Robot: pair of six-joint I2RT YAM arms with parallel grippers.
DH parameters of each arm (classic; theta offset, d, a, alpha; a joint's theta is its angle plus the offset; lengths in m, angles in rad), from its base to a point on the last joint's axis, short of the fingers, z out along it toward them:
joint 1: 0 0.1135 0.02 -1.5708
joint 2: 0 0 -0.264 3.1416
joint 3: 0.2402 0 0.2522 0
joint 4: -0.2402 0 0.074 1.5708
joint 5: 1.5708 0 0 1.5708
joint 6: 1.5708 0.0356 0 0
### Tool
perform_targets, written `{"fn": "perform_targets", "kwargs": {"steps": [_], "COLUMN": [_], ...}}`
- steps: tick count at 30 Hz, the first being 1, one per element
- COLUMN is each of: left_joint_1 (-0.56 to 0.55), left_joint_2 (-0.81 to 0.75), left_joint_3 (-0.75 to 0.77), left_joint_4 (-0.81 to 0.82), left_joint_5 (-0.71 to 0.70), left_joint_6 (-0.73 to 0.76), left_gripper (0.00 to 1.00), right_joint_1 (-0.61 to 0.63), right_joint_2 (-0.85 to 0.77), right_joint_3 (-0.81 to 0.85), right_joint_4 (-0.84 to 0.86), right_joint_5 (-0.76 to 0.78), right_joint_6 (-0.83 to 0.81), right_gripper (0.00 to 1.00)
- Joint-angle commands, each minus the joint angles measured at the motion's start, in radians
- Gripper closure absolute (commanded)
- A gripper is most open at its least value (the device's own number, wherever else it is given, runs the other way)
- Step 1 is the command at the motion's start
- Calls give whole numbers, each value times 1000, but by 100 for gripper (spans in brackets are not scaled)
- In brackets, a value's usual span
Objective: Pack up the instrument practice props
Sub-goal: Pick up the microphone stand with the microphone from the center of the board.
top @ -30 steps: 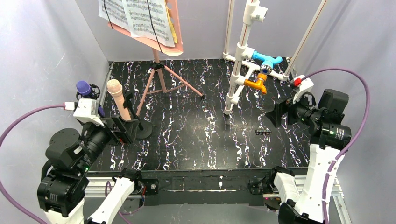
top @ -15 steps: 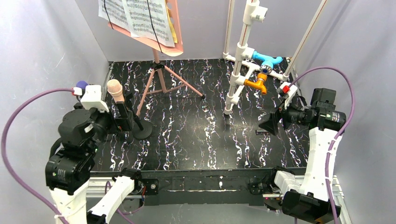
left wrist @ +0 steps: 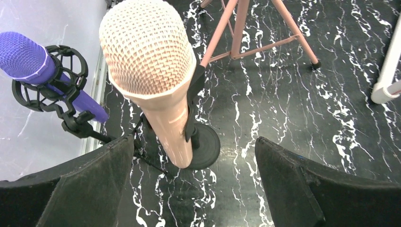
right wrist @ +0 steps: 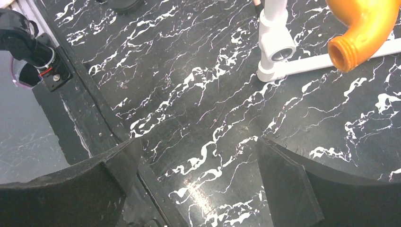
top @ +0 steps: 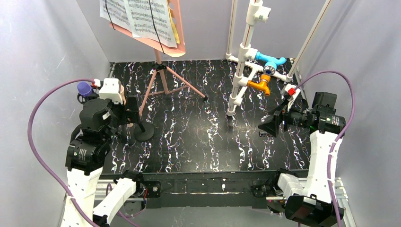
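The beige microphone [left wrist: 146,52] stands upright in a black clip on a round black base [left wrist: 206,145]. My left gripper [left wrist: 195,158] is open; the microphone's shaft is just ahead of the gap, touching neither finger. In the top view my left gripper [top: 131,109] covers most of that microphone. The purple microphone [left wrist: 26,56] sits in a black shock mount to the left [top: 85,88]. The pink sheet-music holder [top: 166,45] carries printed music pages [top: 142,16] on pink tripod legs [top: 163,84]. My right gripper [top: 270,124] is open over bare tabletop [right wrist: 196,153].
The white pipe frame [top: 246,52] with blue [top: 272,61] and orange fittings [top: 261,85] stands at the back right; its orange elbow [right wrist: 364,28] lies close ahead of my right gripper. A small black comb-like item [top: 266,135] lies under that gripper. The table's front edge [right wrist: 75,118] is at the bottom of the top view.
My left arm has lowered and swung forward, coming over the beige microphone. My right gripper has moved left and tilted down towards the table.
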Motion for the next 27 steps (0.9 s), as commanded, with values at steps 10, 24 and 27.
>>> {"fn": "perform_targets", "kwargs": {"steps": [10,24,27], "left_joint_1": [-5,20,35], "left_joint_2": [-29,-11,5], "left_joint_3": [-154,-276,-269], "left_joint_4": [230,387,396], "left_joint_5": [-124,-91,-73], "left_joint_6": [28,-14,-14], "left_gripper": [0,9,14], "right_joint_1": [-3,-3,-3], "right_joint_2": [-32,-37,-34], "right_joint_3": [-47,-51,-42], "right_joint_4": [129,140,138], "right_joint_5": [-52,-48,-45], "right_joint_6": [92,111,112], "right_gripper": [0,0,0]}}
